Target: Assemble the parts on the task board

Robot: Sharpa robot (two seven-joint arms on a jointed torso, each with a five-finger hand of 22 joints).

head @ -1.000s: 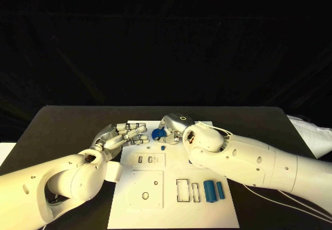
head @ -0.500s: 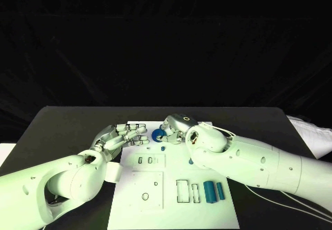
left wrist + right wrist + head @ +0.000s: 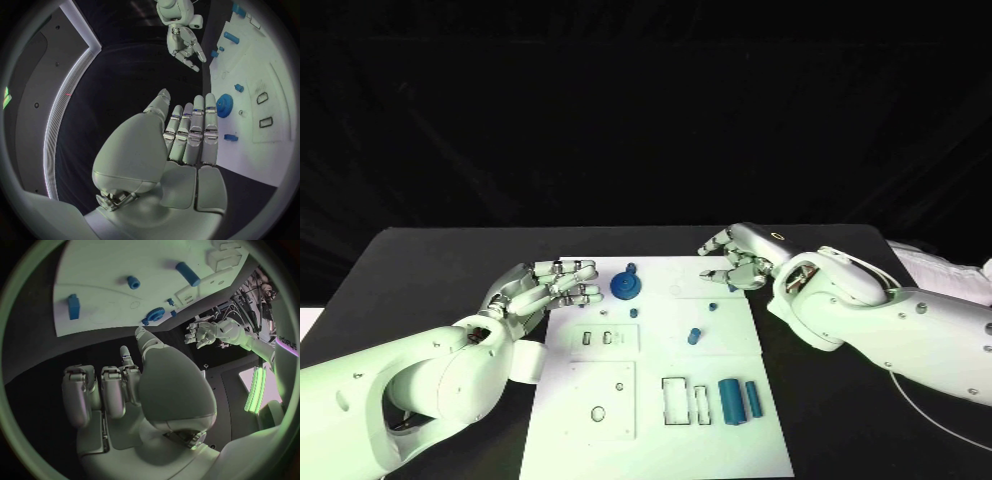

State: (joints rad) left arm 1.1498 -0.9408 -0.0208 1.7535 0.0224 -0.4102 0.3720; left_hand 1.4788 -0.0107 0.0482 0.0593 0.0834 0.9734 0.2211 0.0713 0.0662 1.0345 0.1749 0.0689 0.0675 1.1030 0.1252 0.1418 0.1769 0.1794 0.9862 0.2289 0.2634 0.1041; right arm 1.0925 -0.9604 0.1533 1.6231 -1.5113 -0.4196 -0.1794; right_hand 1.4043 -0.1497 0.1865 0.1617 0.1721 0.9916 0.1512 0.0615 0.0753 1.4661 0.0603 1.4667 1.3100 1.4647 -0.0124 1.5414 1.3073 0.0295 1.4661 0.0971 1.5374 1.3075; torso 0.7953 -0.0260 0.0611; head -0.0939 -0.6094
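The white task board (image 3: 639, 385) lies mid-table. A blue gear (image 3: 626, 287) sits on its far left part, free of both hands. My left hand (image 3: 545, 285) hovers at the board's left edge, fingers stretched toward the gear and holding nothing; the left wrist view has the gear (image 3: 224, 105) just past the fingertips. My right hand (image 3: 740, 260) hangs at the board's far right corner, fingers loosely apart and empty. Small blue pegs (image 3: 692, 336) lie mid-board, and two blue bars (image 3: 740, 400) lie side by side on the near right part.
Rectangular and oval slots mark the board's near half (image 3: 678, 398). Black tabletop (image 3: 430, 270) surrounds the board. In the right wrist view the gear (image 3: 156, 316) lies between the board's pegs (image 3: 132, 281) and my left hand (image 3: 209, 332).
My right hand has pulled away from the blue gear to the right, to the board's right edge. The gear still rests by the left hand, which has hardly moved.
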